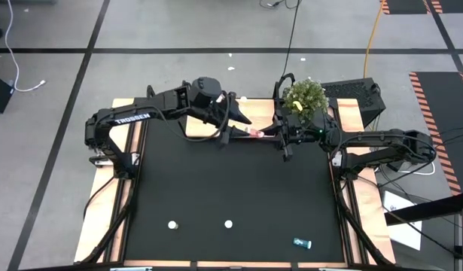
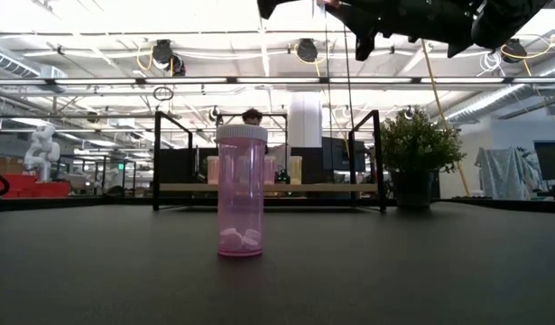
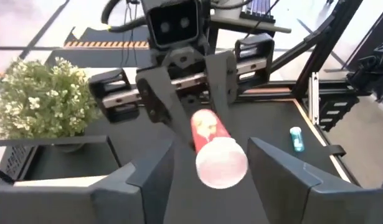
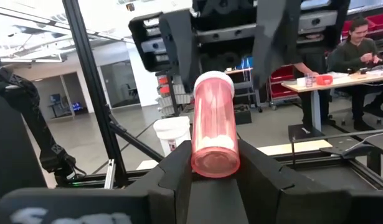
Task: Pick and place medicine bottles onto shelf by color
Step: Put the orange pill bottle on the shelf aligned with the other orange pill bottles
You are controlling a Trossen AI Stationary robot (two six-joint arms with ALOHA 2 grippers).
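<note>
Two grippers are meeting in the air over the far end of the table, above the shelf [image 1: 250, 120], with one pink bottle [image 1: 256, 133] lying level between them. In the right wrist view the right gripper [image 4: 214, 163] is pinching the bottle's base end between its fingers, while the left gripper [image 4: 223, 46] is facing it with its fingers spread wide on either side of the white cap, not touching. The left wrist view is showing the reverse: the left gripper [image 3: 213, 163] open, the cap [image 3: 222, 163] pointing toward the camera, and the right gripper's fingers [image 3: 163, 106] clamping the far end. This bottle is looking like thin clear plastic, so I am judging it to be light, stiff and smooth enough to slip or roll; the straight body just below the cap seems the safest place to grip, squeezing across its width. Looking straight down, the high view is showing what the wrist views miss: two white-capped bottles [image 1: 172, 224] [image 1: 228, 223] standing on the black mat [image 1: 231, 188] near the front, and a teal bottle [image 1: 302, 242] lying on its side near the right front corner. Only the low view is showing another pink bottle [image 2: 241, 191] standing upright with small white pieces inside, the shelf far behind it beside a potted plant [image 2: 412, 153].
</note>
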